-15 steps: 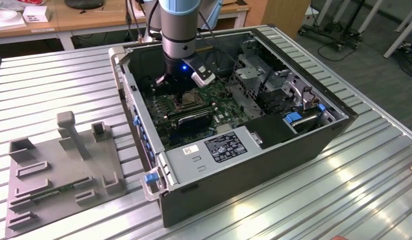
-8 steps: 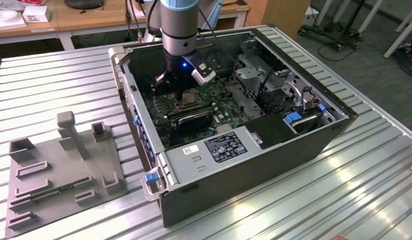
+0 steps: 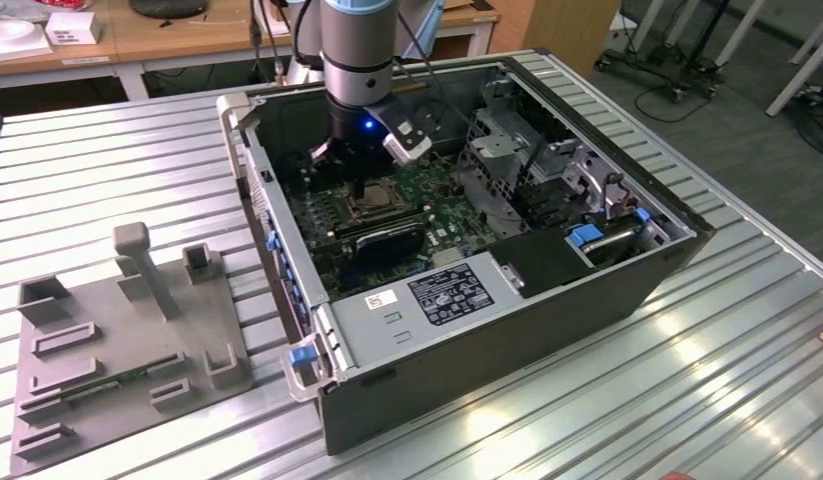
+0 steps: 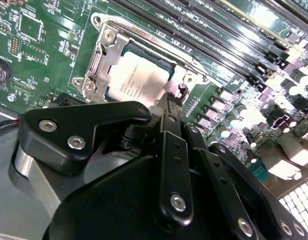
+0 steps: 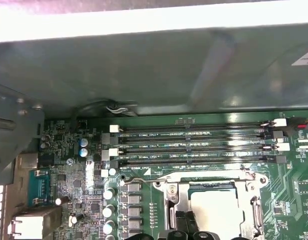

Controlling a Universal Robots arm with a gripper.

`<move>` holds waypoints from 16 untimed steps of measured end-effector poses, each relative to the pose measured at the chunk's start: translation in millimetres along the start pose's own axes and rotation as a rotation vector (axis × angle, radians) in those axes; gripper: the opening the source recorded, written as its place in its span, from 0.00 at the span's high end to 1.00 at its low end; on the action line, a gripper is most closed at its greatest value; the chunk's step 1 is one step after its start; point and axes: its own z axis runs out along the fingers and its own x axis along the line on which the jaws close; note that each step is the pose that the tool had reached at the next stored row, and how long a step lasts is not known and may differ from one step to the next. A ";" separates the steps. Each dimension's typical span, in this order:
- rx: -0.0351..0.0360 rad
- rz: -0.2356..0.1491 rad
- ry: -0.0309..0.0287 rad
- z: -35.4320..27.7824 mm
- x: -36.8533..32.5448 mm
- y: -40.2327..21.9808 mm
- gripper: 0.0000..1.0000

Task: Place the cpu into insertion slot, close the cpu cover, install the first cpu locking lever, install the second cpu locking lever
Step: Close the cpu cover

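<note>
Colours around the socket
Cpu (image 4: pixel 141 82) dull silver-grey, cpu cover (image 4: pixel 103 56) shiny silver, motherboard (image 4: pixel 48 60) green, memory slots (image 5: pixel 194 147) black, gripper (image 4: pixel 170 100) matte black, table (image 3: pixel 104 160) ribbed pale-grey metal.

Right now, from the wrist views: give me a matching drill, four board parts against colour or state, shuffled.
1 cpu
2 cpu cover
3 memory slots
4 motherboard

A green
B long black parallel rows
C silvery frame lying flat around the chip
D pale grey square seated inside the frame

Pairs: 1-D, 2-C, 3-B, 4-A
</note>
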 end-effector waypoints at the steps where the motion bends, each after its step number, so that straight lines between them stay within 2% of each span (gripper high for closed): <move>1: -0.0001 0.000 -0.0020 0.0 1.1 -0.1 0.90; 3: -0.0003 -0.001 -0.0048 0.1 2.4 -0.1 0.90; 8: -0.0003 -0.001 -0.0050 0.2 0.8 0.0 0.90; 16: -0.0003 -0.001 -0.0049 1.2 -18.4 0.8 0.90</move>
